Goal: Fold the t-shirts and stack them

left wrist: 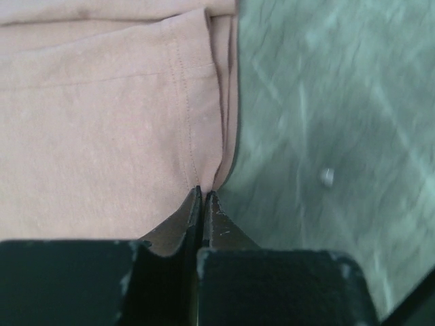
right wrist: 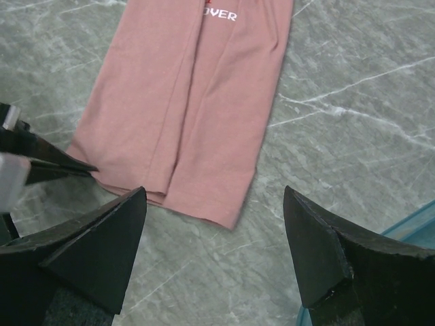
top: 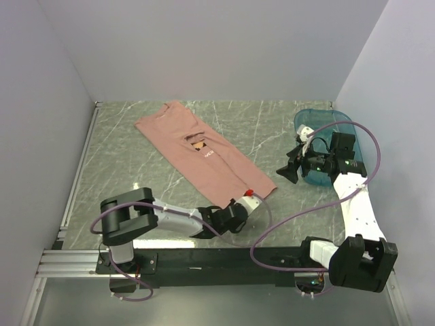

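The dusty-pink t-shirt point(top: 197, 153) lies on the table folded lengthwise into a long strip that runs diagonally from the back left to the front middle. White text shows on its chest point(right wrist: 221, 15). My left gripper point(top: 251, 198) is low at the strip's near end. In the left wrist view its jaws point(left wrist: 204, 195) are pressed together, pinching the folded hem edge of the t-shirt point(left wrist: 102, 122). My right gripper point(top: 285, 171) hangs open above bare table to the right of the strip. Nothing is between its fingers point(right wrist: 214, 193), and the hem corner point(right wrist: 231, 217) lies just beyond them.
A translucent teal tub point(top: 340, 129) stands at the back right, right behind my right wrist; its rim point(right wrist: 414, 224) shows at the right wrist view's edge. Grey walls close the table on three sides. Marbled tabletop point(top: 272, 129) lies between t-shirt and tub.
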Available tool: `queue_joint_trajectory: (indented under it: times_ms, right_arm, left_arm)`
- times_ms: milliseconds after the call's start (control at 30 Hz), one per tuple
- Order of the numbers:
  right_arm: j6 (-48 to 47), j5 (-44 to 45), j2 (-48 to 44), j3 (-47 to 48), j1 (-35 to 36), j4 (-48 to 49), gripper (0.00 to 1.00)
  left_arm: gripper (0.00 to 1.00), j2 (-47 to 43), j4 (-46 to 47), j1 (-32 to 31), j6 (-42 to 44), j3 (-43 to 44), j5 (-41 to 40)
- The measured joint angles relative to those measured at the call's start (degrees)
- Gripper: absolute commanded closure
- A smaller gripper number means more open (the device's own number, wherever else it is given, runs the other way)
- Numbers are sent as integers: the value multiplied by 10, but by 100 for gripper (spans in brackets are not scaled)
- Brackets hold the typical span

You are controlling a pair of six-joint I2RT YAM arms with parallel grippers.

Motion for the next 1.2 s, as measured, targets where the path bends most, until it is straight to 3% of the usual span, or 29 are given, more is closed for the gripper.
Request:
queue_joint_trajectory:
  times_ms: [300, 633, 833, 1200]
  right_arm:
    - [-54, 4, 42, 8, 22, -46, 11]
    - [-296, 106, 60, -26, 203, -114, 8]
    - [-383, 186, 79, -90, 306, -89, 16]
    - [-386, 267, 99, -165, 420, 7, 34]
  left_arm:
    - [100, -111, -33, -8, -39, -105, 26]
    - [100, -212, -89, -11, -122, -175, 63]
    - [100, -235, -88, -12, -158, -195, 67]
    - [100, -259, -94, -21, -201, -214, 65]
